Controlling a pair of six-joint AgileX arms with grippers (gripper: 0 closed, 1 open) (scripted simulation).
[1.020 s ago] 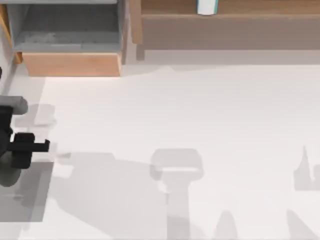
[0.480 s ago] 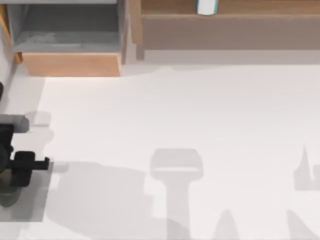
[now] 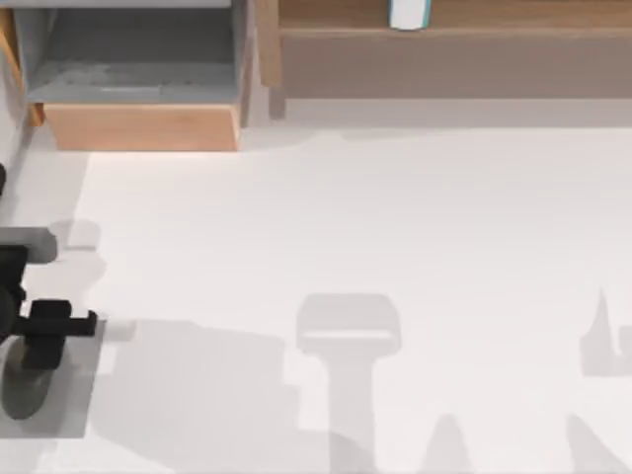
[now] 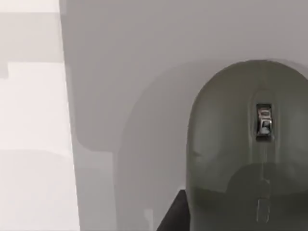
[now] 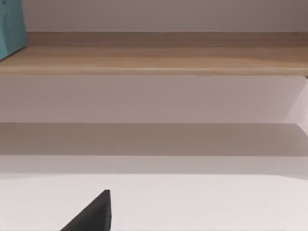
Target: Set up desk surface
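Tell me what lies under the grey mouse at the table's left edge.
The grey mouse lies over the small grey square mat, which lies on the white desk surface. The left hand hangs above them, covering part of the mouse in the top view.

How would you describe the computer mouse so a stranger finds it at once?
Start at the wide white matte desk surface and go to its left edge, onto the small grey square mat. The dark grey rounded mouse with a shiny scroll wheel lies there, under the left claw.
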